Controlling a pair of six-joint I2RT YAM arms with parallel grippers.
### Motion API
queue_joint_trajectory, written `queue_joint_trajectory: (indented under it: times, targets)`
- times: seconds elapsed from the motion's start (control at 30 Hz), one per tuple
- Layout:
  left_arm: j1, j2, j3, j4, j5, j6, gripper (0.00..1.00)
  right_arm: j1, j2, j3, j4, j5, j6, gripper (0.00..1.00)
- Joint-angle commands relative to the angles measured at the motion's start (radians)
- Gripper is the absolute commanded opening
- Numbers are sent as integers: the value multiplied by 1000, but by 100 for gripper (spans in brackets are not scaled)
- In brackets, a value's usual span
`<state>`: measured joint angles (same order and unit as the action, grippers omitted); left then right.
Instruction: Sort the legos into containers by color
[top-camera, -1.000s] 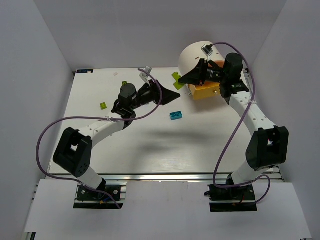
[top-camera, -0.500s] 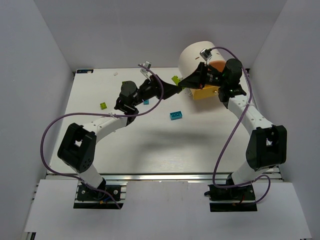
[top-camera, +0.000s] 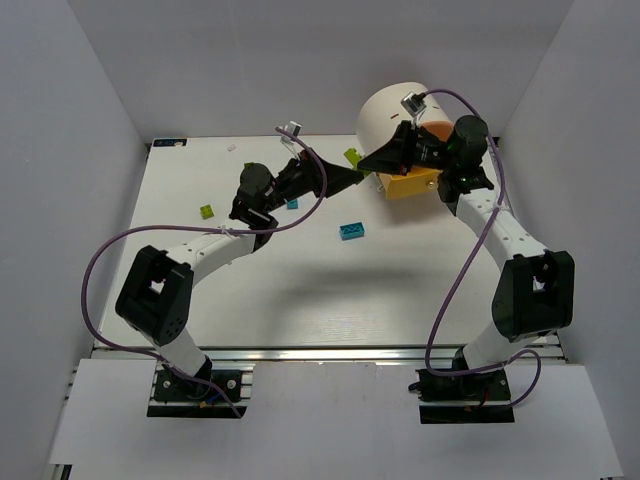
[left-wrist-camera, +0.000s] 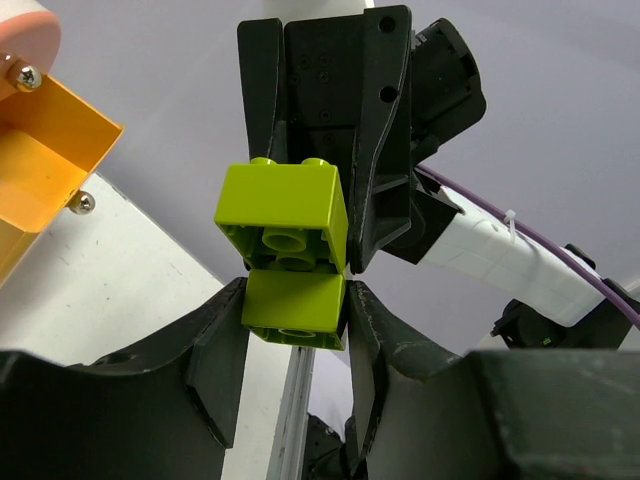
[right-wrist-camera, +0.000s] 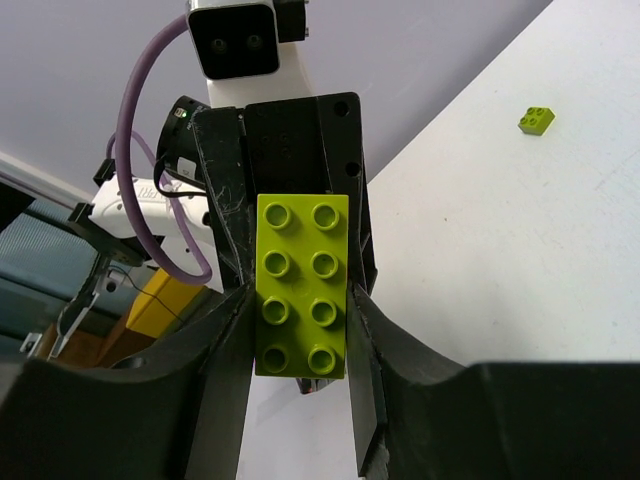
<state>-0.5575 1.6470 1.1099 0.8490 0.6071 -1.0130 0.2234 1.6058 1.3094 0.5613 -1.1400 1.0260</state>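
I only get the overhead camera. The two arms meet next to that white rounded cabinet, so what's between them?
Observer: A lime-green studded plastic brick. The left end effector and the right end effector are both shut on it.
Visitor: Just one brick?
Observer: The left wrist camera shows what looks like two blocks joined, with a seam between them.
Visitor: How many studs?
Observer: Eight, in two rows of four, on the right wrist camera.

Top view wide; wrist views close, opposed, sharing lime brick (right-wrist-camera: 302, 285).
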Motion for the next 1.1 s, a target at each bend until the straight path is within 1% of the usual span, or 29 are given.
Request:
queue_joint_trajectory:
  times: [0.0, 0.13, 0.2, 0.63, 0.7, 0.73, 0.77, 0.8, 0.83, 0.87, 0.9, 0.93, 0.97, 1.0, 1.03, 1.07]
  targets:
    - [16, -1, 8, 45, 31, -15, 17, -9, 6, 57, 57, -3, 17, 0]
    - [16, -7, -7, 48, 34, -16, 8, -39, 14, 74, 57, -1, 19, 0]
    - [16, -12, -16, 50, 31, -16, 5, -56, 17, 77, 60, -1, 19, 0]
    - [25, -29, -55, 27, 29, -3, 2, -170, 29, 97, 71, -9, 17, 0]
    - [25, -32, -53, 13, 28, 10, 2, -179, 37, 132, 8, -13, -61, 0]
    - [25, -35, -51, -10, 28, 14, 2, -189, 39, 166, -170, -3, -131, 0]
    - [25, -35, -48, -28, 26, 30, 2, -197, 45, 213, -322, 22, -369, 0]
    - [25, -35, -44, -75, 23, 39, 2, -200, 63, 273, -483, 66, -523, 0]
    - [25, -38, -38, -102, 20, 53, 3, -200, 77, 391, -633, 162, -661, 0]
    - [25, -41, -33, -132, 19, 77, 3, -197, 89, 437, -846, 219, -793, 0]
    - [25, -42, -21, -187, 17, 89, 3, -197, 109, 503, -917, 276, -1004, 0]
    - [25, -46, -16, -211, 17, 103, 3, -197, 120, 523, -960, 348, -1082, 0]
    - [25, -53, -16, -231, 17, 126, 3, -202, 132, 548, -1027, 379, -1150, 0]
    - [25, -56, -16, -264, 16, 134, 3, -203, 160, 577, -1070, 416, -1299, 0]
    - [25, -64, -22, -275, 13, 142, 4, -205, 172, 624, -1106, 462, -1383, 0]
    - [25, -78, -27, -286, 11, 157, 4, -205, 190, 636, -1162, 477, -1465, 0]
